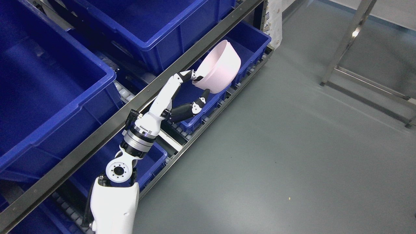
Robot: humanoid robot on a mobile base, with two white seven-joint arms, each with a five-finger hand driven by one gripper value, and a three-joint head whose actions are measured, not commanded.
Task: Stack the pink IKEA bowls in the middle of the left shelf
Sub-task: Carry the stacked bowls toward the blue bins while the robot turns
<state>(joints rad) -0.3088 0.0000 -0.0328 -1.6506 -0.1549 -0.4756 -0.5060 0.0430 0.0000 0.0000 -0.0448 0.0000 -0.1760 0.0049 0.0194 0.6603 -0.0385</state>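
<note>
From my head camera, my left hand (182, 94) reaches up from the lower left, its fingers (187, 75) pinched on the rim of a pink bowl (219, 70), with one finger inside and the other against its outer side. I hold the bowl tilted on its side, in the air over the front edge of a blue bin (250, 42) on the lower level of the shelf (162, 86). Larger blue bins (48, 81) sit on the level above, behind the shelf's metal front rail. Grey floor (276, 146) spreads to the right.

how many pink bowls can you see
1. The pink bowl is tilted, gripped in the left hand above a lower shelf bin. Others may be hidden in bins.
</note>
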